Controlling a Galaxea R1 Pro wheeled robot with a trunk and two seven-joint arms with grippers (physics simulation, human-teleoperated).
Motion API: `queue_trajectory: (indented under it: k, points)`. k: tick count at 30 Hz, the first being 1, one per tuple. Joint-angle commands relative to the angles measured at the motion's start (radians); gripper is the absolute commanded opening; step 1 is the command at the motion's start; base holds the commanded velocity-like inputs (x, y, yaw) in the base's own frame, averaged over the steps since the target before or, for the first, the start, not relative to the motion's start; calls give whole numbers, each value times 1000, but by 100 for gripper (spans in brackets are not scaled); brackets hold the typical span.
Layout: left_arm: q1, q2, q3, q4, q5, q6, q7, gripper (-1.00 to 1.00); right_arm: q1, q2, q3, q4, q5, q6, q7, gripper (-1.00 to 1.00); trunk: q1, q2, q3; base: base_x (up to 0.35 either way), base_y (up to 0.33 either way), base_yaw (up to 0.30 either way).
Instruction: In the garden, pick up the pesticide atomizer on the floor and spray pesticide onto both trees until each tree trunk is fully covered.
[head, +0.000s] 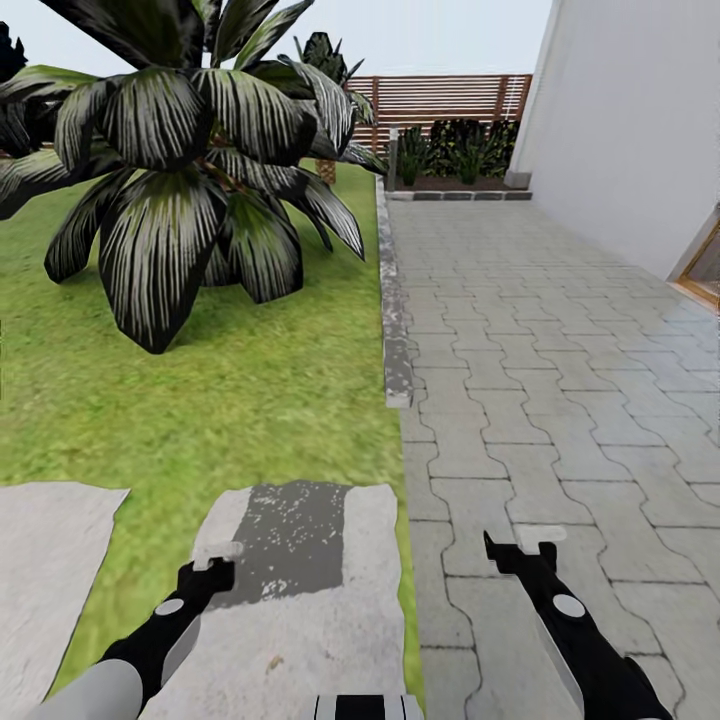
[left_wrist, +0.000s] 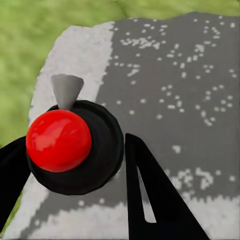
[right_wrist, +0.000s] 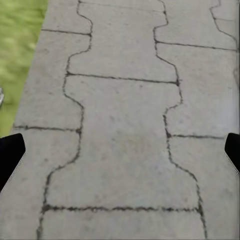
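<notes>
Right now left gripper (left_wrist: 75, 165) sits closed round the pesticide atomizer (left_wrist: 72, 145) over a stepping stone (head: 300, 600), right gripper (right_wrist: 120, 150) wide open w/ nothing in it above the paving (head: 560, 350); risk: bottle slipping from the hold en route, or base clipping the palm (head: 180, 170) or kerb (head: 395, 300).

Green grass (head: 250, 400) bears pale stepping stones (head: 300, 600) beside grey interlocking paving (head: 560, 380)

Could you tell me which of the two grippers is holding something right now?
The left gripper: its fingers clasp the pesticide atomizer, while the right gripper hangs open over bare paving.
</notes>
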Motion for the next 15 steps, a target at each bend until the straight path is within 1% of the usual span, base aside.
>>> queue_trajectory:
  k: [1, 5, 11, 15]
  points:
    - [2, 2, 0, -1, 1, 0, 0, -100, 0, 0, 0, 0, 0, 0, 0, 100, 0, 0, 6, 0, 0, 0]
    - [4, 5, 3, -7, 0, 6, 0, -100, 0, 0, 1, 2, -1, 1, 0, 100, -2, 1, 27, 0, 0, 0]
    - [5, 5, 5, -12, 2, 61, 0, -100, 0, 1, 1, 3, -1, 3, 0, 100, -5, 3, 60, 0, 0, 0]
    - [5, 5, 5, -13, 2, 76, 0, -100, 0, 1, 2, 4, 0, 3, 0, 100, -7, 4, 81, 0, 0, 0]
